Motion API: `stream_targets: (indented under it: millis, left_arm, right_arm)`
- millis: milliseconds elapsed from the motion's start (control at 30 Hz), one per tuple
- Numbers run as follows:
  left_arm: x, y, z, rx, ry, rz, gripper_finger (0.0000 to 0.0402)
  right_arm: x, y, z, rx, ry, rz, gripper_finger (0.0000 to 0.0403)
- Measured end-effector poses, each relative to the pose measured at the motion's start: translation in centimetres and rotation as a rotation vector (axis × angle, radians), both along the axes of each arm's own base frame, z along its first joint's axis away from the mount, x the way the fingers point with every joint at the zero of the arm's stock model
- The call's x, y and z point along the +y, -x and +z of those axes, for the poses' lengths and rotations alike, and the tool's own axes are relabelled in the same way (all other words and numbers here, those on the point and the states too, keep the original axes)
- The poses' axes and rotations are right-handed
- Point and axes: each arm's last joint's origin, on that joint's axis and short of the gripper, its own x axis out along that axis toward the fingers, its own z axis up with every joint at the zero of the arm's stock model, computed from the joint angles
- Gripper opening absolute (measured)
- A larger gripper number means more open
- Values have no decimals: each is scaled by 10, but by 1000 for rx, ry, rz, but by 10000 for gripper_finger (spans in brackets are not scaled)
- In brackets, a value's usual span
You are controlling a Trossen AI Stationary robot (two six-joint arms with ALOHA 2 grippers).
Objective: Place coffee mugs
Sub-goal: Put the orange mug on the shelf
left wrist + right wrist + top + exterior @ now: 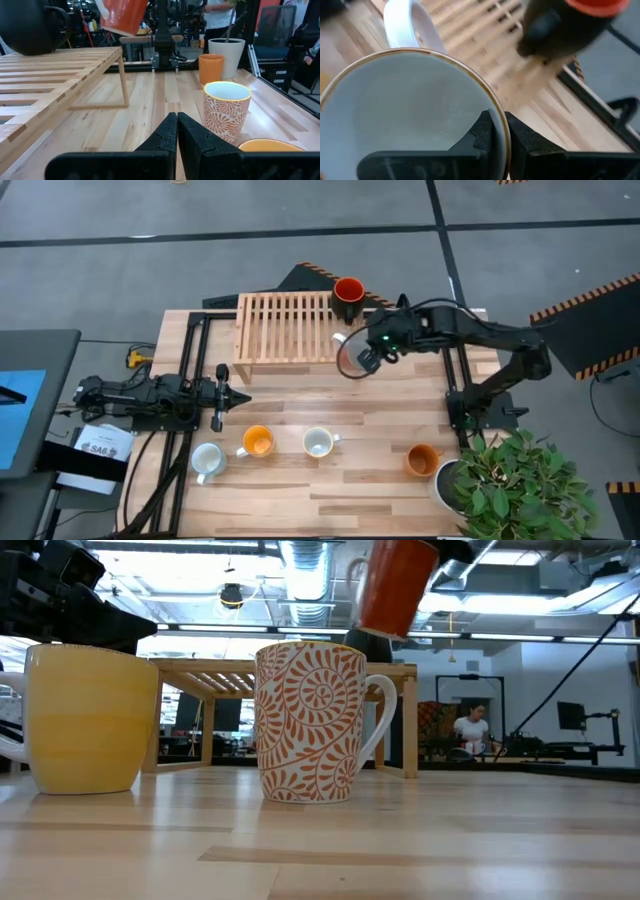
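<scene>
Light wooden table (330, 480) with a slatted wooden rack (285, 327) at its far edge. The right gripper (368, 358), fingers pinched on the rim, holds one orange-red mug (397, 585) with a white handle aloft beside the rack. One dark mug with a red interior (347, 295) stands on the rack. Four mugs stand in a row near the front: white mug (207, 461), orange mug (257, 442), patterned mug (318, 443), plain orange mug (422, 460). Left gripper (222, 397) rests closed and empty at the table's left.
</scene>
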Motion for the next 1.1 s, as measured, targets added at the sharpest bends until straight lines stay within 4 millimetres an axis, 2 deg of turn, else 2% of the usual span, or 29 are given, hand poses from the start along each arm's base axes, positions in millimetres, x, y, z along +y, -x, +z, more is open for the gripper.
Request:
stream_targets:
  millis: [233, 400, 800, 1100]
  left_arm:
    - [0, 0, 0, 0, 0, 0, 0]
    - [0, 0, 0, 0, 0, 0, 0]
    - [0, 0, 0, 0, 0, 0, 0]
    - [0, 0, 0, 0, 0, 0, 0]
  right_arm:
    - [-9, -27, -8, 70, 24, 35, 50]
    - [-20, -37, -13, 116, 26, 20, 50]
    - [-46, -31, -12, 162, 72, -60, 52]
    - [-53, -29, -13, 182, 73, -53, 61]
